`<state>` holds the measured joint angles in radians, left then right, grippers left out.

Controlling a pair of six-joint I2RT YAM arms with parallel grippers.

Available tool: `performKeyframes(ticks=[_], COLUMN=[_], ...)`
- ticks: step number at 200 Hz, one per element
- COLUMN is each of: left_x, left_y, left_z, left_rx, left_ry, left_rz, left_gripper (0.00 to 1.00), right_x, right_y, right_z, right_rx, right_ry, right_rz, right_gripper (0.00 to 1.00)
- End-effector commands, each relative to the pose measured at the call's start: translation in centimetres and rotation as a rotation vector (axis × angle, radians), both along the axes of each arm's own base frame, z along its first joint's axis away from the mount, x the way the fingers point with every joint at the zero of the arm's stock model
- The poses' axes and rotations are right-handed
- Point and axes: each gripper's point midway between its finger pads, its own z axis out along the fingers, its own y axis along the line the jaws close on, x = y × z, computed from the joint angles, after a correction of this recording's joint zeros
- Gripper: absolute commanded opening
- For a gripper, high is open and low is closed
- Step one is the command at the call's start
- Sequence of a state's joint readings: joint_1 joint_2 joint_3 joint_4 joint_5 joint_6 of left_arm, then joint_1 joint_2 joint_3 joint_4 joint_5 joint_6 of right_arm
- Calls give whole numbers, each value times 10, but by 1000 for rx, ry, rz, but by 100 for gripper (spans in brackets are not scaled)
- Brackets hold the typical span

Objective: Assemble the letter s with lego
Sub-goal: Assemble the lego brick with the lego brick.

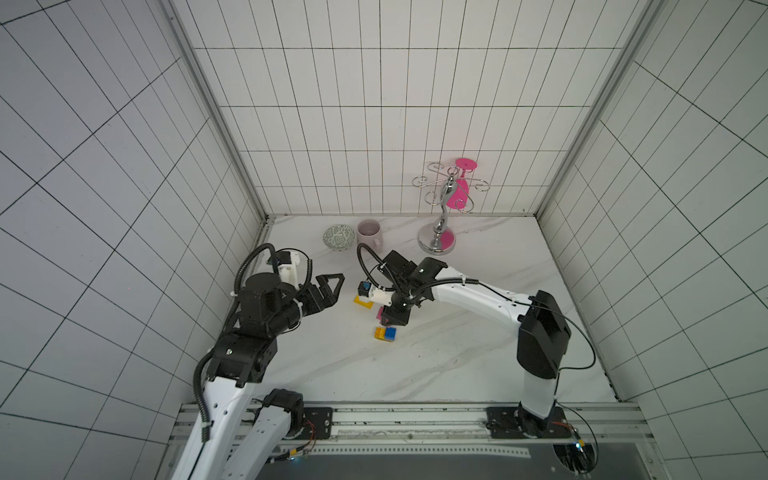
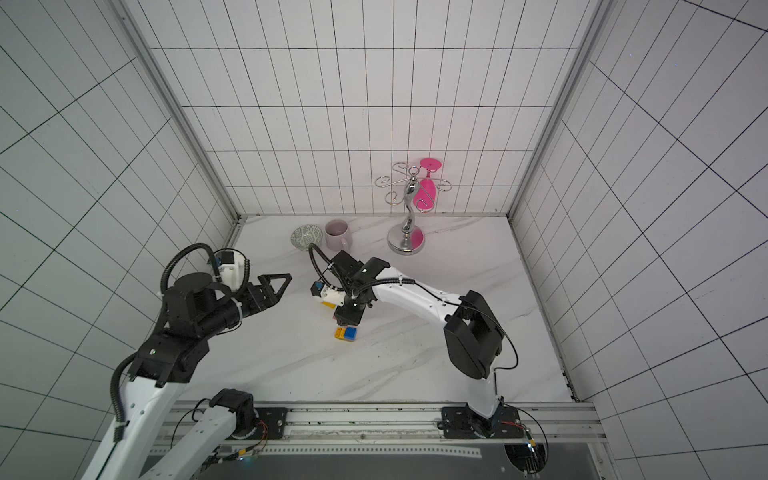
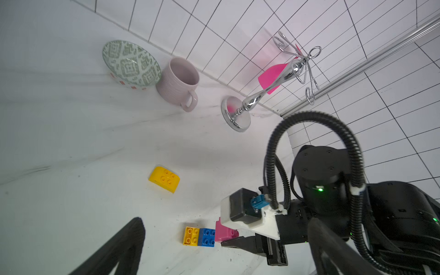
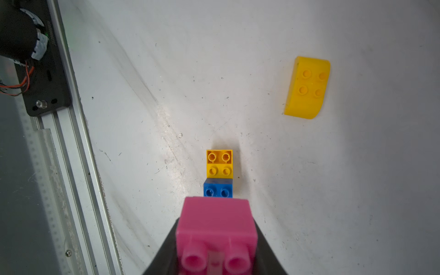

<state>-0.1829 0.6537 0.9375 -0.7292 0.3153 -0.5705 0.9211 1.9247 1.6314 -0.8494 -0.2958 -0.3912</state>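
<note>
1. In both top views the left gripper [image 1: 332,286] [image 2: 277,286] hangs over the left part of the marble table [image 1: 457,353] and carries nothing. The right gripper [image 1: 384,319] is low near the middle, clamped on a pink brick [image 1: 380,312].
2. Just on the robot's side of that grip, a yellow brick [image 1: 379,333] and a blue brick [image 1: 390,333] lie touching, side by side. A curved yellow brick [image 1: 362,302] sits apart from them, half hidden under the right wrist camera.
3. Along the back wall stand a patterned bowl [image 1: 339,237], a pale mug [image 1: 369,233] and a chrome rack [image 1: 440,232] with a pink glass [image 1: 462,189] hanging upside down.
4. From the left wrist, the left gripper's two dark fingers [image 3: 123,247] stand wide apart at the picture's edges, with the right gripper and bricks in view between them. The pink brick shows in the right gripper's tips, right up against the blue one (whether they actually touch, I can't tell).
5. The curved yellow brick lies alone, studs up, between the pair and the mug.
6. From the right wrist, the pink brick fills the near view, pinched on both sides by the black fingers. Beyond it the blue and yellow bricks sit in line, and the curved yellow one lies well off to one side.
</note>
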Motion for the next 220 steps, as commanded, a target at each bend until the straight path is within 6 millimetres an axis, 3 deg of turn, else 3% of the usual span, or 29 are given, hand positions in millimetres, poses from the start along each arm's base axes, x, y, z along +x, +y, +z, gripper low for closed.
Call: performKeyframes(ticks=[1, 51, 220], left_x=[-5, -19, -31], left_y=[25, 30, 35], left_z=[-4, -10, -30], left_rx=[204, 383, 450], left_ry=[-40, -130, -163], left_rz=[58, 15, 6], left_gripper=[99, 99, 99], right_x=[0, 0, -8], right_y=[1, -2, 7], right_z=[-5, -25, -42], right_rx=[-62, -134, -171], right_ry=[-15, -21, 8], right_rz=[53, 76, 78], right_gripper=[9, 9, 8])
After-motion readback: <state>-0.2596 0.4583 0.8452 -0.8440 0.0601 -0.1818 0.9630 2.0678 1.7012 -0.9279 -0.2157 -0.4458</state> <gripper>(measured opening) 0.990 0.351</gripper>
